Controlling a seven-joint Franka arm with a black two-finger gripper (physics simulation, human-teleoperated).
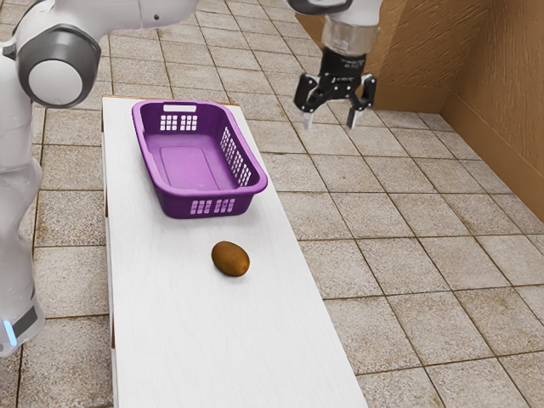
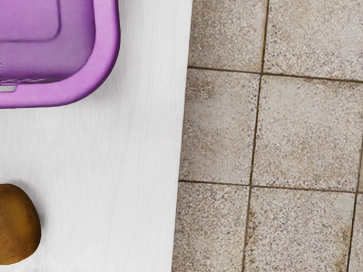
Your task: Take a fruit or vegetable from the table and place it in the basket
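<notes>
Kiwi (image 1: 230, 259) on table (image 1: 229, 340), well apart from spread fingers (image 1: 354, 116).

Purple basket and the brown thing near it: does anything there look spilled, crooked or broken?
Nothing stands out. The purple basket sits upright on the white table, and the brown fruit lies near it, looking whole. I see no spill or damage.

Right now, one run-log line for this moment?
gripper: open, raised, empty | kiwi: on white table, outside purple basket | pick: not yet made
</notes>
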